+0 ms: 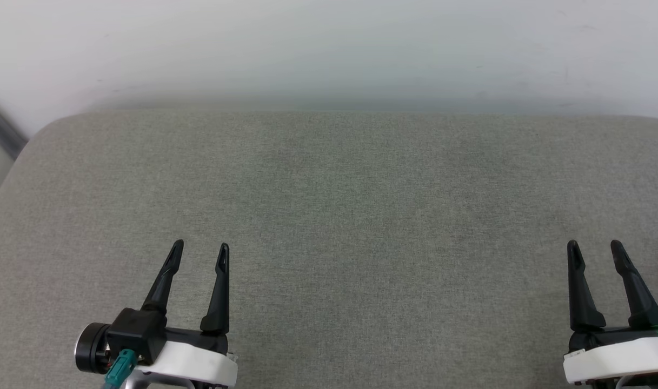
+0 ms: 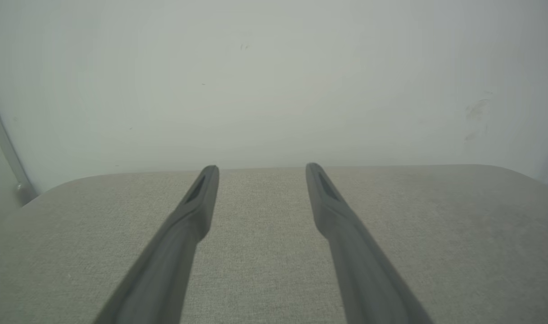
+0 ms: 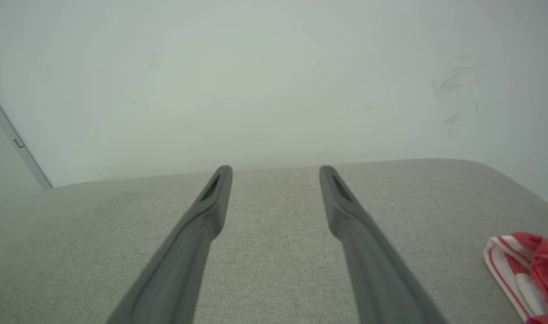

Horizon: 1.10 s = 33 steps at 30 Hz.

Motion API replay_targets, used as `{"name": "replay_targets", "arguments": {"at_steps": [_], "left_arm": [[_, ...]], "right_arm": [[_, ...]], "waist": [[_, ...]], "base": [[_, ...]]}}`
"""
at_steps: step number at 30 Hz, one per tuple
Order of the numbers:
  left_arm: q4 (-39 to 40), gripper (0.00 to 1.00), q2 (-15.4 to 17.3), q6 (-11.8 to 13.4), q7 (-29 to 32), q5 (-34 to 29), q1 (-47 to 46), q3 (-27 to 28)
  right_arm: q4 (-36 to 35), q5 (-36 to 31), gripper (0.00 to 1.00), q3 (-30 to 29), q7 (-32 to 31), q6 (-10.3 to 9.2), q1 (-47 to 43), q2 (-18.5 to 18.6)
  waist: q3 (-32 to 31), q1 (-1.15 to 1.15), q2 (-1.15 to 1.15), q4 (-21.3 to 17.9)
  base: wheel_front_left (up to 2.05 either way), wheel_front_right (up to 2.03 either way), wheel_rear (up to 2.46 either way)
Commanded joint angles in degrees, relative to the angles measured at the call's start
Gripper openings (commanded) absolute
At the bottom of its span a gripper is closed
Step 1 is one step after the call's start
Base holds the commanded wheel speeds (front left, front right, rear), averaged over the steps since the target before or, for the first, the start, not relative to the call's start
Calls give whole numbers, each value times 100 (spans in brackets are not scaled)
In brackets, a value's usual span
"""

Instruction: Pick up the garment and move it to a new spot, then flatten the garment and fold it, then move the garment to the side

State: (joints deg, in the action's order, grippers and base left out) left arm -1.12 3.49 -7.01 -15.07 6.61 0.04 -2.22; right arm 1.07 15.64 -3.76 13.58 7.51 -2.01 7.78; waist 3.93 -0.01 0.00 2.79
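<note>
Left end effector (image 1: pixel 200 246) and right end effector (image 1: pixel 595 244) were both fully open with nothing held, over the near part of the grey cloth-covered table (image 1: pixel 329 178). The shirt (image 3: pixel 526 274) lay at the table's right side, near the right end effector but apart from it. Only a red-and-white striped bit was in view, so folded or bunched couldn't be told. That fits a shirt waiting for pickup or one folded and set aside, so the step wasn't settled. Judged: the right arm was nearer and its fingers were clear of the cloth.
</note>
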Motion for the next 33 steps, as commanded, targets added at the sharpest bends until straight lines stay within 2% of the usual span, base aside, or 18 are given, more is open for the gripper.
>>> {"name": "replay_targets", "arguments": {"at_steps": [1, 25, 26, 29, 33], "left_arm": [[13, 100, -4, -9, -12, -41, 19, 25], [-65, 100, -47, -39, -12, 40, 54, 100], [-71, 0, -43, -32, 0, 40, 34, 86], [-199, 0, -49, -32, 8, 70, 107, 71], [-208, 0, -29, -18, 90, 584, 94, 76]], "right_arm": [[44, -18, 100, -23, 39, -4, 94, -43], [-35, -44, 100, -107, 34, -4, 74, -72], [-15, -14, 0, -106, 27, 0, 78, -58], [121, 18, 0, -90, 18, 0, 25, -78], [174, 465, 0, -84, -83, 0, 62, -96]], "waist": [[9, 1, 0, -6], [-11, 1, 0, -22], [-11, 1, 0, -22], [-12, 1, 0, -23], [-24, 1, 0, -32]], "base": [[0, 0, 0], [0, 0, 0], [0, 0, 0], [0, 0, 0], [0, 0, 0]]}}
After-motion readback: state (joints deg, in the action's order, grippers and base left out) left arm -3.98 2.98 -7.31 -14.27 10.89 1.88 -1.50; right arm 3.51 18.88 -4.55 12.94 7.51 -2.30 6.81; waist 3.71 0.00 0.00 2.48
